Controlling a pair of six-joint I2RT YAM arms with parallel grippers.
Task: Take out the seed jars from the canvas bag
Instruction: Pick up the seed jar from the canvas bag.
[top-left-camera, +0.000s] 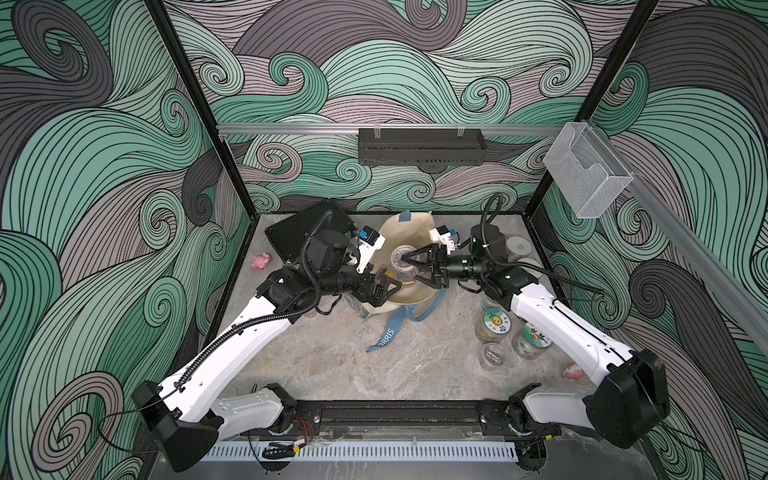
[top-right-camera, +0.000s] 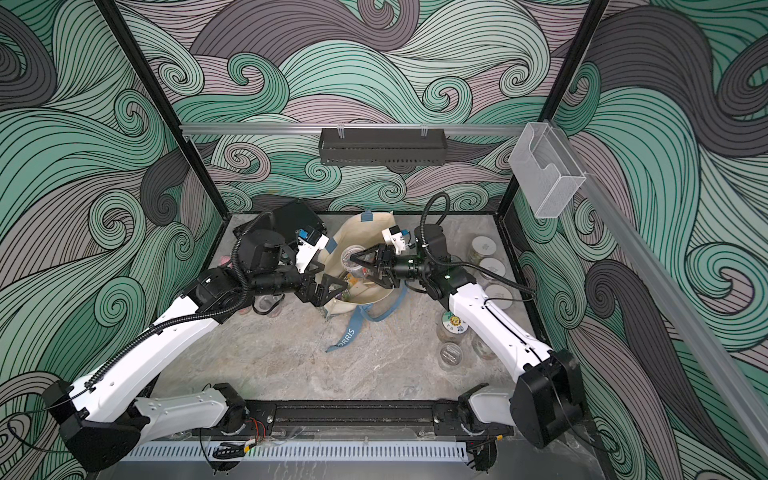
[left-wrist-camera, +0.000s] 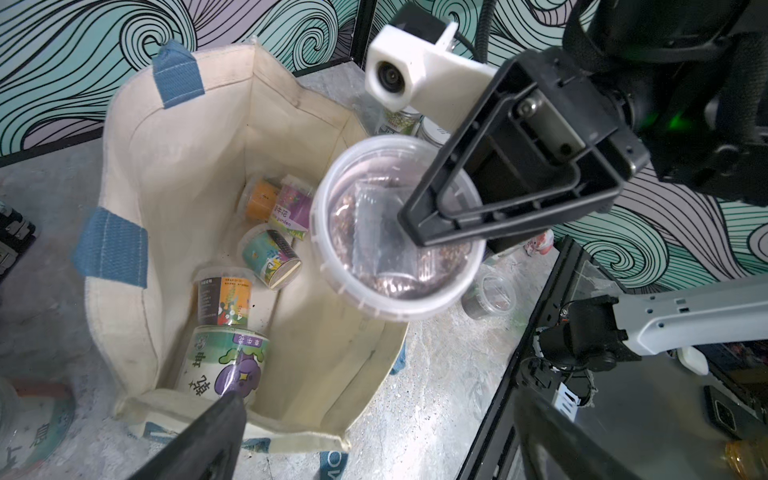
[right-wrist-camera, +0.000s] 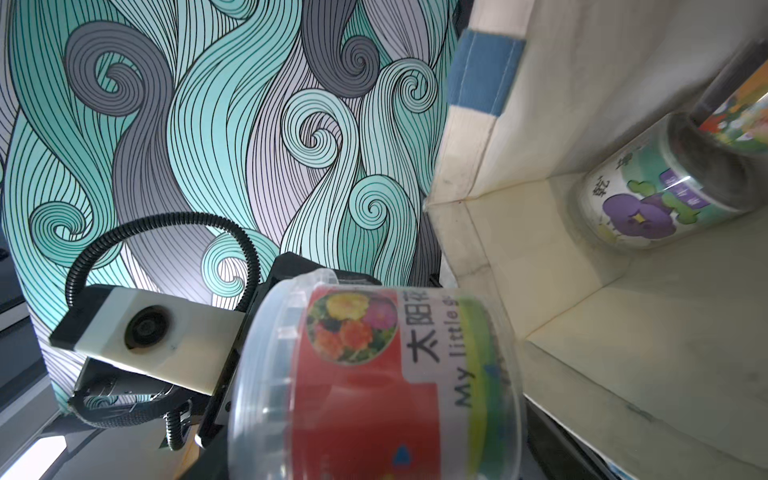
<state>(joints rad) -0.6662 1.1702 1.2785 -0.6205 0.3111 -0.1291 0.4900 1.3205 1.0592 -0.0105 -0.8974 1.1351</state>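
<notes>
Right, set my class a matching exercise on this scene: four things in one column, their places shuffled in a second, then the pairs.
1 red-labelled jar
2 purple-flower jar
3 black hard case
4 cartoon-lid jar

A on the table, near its right edge
B in the jaws of the right gripper
C lying inside the canvas bag
D at the table's back left corner

Pairs: 1-B, 2-C, 3-D, 4-A

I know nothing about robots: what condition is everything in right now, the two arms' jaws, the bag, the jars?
Right gripper: jaws shut on the clear-lidded jar, above the bag.
Clear-lidded jar: held in the air, lid on.
Left gripper: jaws open, empty, beside the bag's rim.
Canvas bag: mouth open, facing up.
Jars in the bag: lying on their sides.
Jars on the table: upright, lids on.
</notes>
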